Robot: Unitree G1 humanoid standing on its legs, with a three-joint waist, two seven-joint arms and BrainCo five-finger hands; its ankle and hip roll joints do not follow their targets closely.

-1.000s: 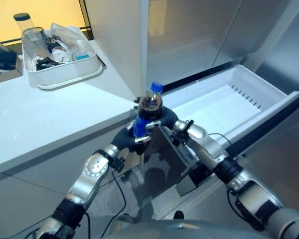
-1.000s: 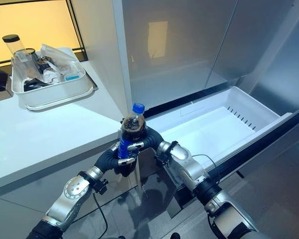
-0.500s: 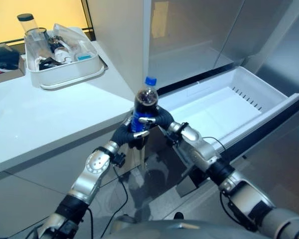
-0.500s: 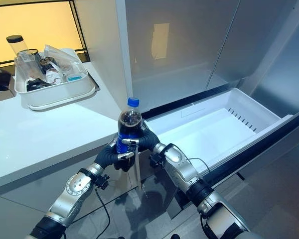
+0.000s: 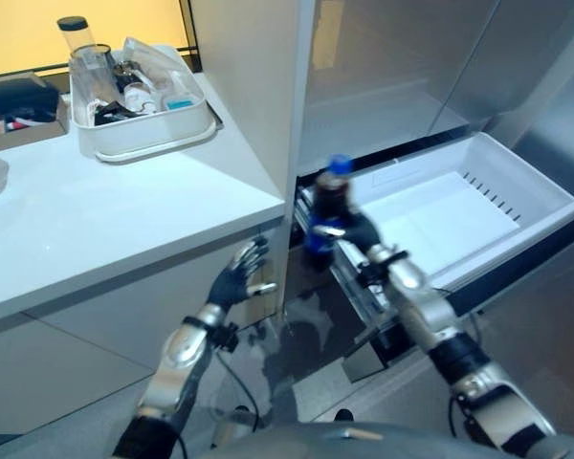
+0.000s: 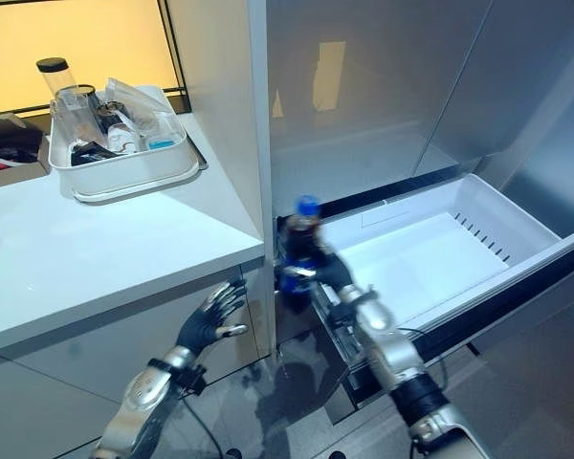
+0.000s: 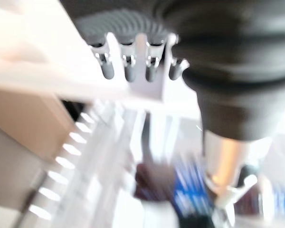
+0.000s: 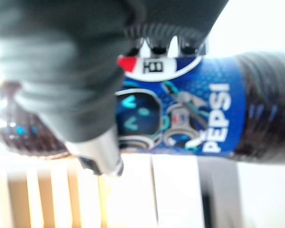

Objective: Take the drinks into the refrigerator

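A dark cola bottle with blue cap and label [image 6: 300, 251] is gripped by the right hand [image 6: 327, 274] at the white pull-out refrigerator drawer's [image 6: 478, 206] left edge; the left hand [image 6: 210, 323] hangs open-fingered. The bottle could apparently catch the drawer's wall and slip.

A kitchen. A white countertop [image 5: 96, 229] runs beside a tall stainless-steel refrigerator [image 6: 383, 86], whose white freezer drawer [image 6: 430, 253] is pulled open at its base. On the countertop, away from the refrigerator, sits a white dish tub [image 6: 124, 167] of utensils.
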